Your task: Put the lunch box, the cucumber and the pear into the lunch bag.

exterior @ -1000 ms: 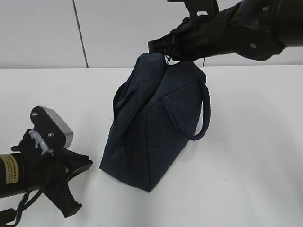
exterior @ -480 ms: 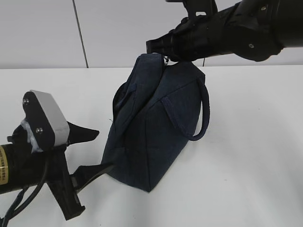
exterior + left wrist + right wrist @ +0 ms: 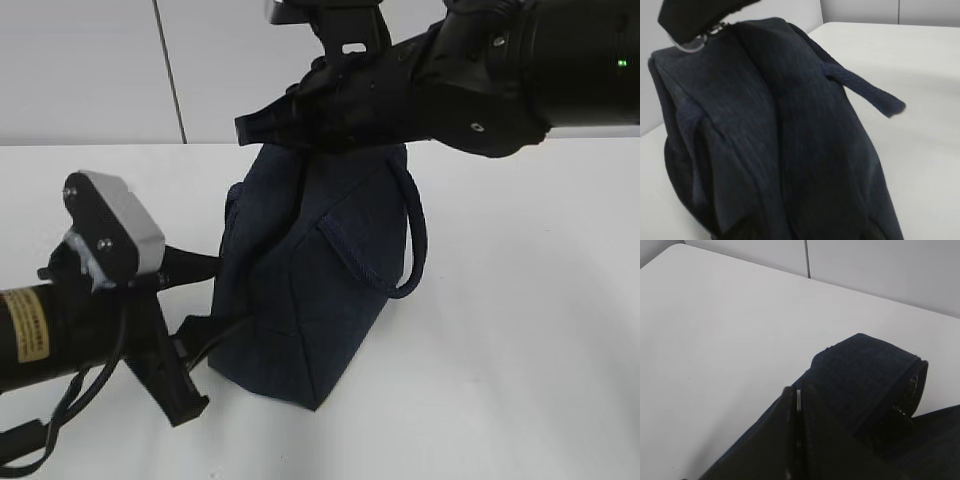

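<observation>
Navy lunch bag (image 3: pixel 320 280) stands upright mid-table, right gripper (image 3: pixel 262 128) pinched closed on the zipper's ring pull (image 3: pixel 690 46) at the top, apparently working the zip, left gripper (image 3: pixel 196 312) spread open bracing its side.

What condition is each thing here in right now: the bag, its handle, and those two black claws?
Lunch bag: upright on the table, looks zipped.
Handle: hanging loose.
Ring pull: pinched by the right gripper.
Left gripper: open, fingers at the bag's lower side.
</observation>
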Robot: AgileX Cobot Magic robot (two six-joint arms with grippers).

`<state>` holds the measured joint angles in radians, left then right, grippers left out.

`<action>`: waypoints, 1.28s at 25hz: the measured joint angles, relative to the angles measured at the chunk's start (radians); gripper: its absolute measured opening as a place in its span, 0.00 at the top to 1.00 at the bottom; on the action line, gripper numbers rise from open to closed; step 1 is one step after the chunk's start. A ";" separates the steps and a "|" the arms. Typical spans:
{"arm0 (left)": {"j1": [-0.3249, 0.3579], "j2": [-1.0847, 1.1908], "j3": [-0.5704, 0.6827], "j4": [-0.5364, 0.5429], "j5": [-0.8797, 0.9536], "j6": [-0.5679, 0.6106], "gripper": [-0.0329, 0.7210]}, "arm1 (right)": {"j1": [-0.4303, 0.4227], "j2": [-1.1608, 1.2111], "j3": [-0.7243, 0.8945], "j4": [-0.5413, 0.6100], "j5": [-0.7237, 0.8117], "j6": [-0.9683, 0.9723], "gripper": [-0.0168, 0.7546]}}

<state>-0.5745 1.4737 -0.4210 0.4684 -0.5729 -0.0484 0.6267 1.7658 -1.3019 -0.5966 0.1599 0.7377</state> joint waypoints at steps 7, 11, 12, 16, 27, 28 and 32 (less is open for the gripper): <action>0.000 0.057 -0.105 -0.079 0.089 0.001 0.47 | 0.002 0.000 -0.002 -0.004 0.030 0.000 0.98; 0.000 0.060 -0.109 -0.095 0.073 0.001 0.68 | 0.002 0.000 -0.002 -0.013 0.032 0.000 0.98; -0.001 0.060 -0.109 -0.095 0.073 0.001 0.78 | 0.002 0.000 -0.002 -0.013 0.032 0.000 0.98; -0.002 0.060 -0.109 -0.095 0.075 0.001 0.93 | 0.002 0.000 -0.002 -0.015 0.032 0.016 0.98; -0.003 0.059 -0.090 -0.106 0.067 -0.034 0.95 | -0.122 0.000 -0.010 0.142 -0.007 0.146 0.98; -0.003 0.059 -0.078 -0.107 0.050 -0.040 0.95 | -0.136 0.000 -0.010 0.157 -0.012 0.146 0.98; -0.003 0.059 -0.033 -0.113 -0.021 -0.070 0.95 | -0.188 0.002 -0.010 0.188 -0.041 0.150 0.98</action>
<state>-0.5776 1.5325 -0.4543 0.3552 -0.5937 -0.1187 0.4392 1.7675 -1.3120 -0.4083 0.1194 0.8877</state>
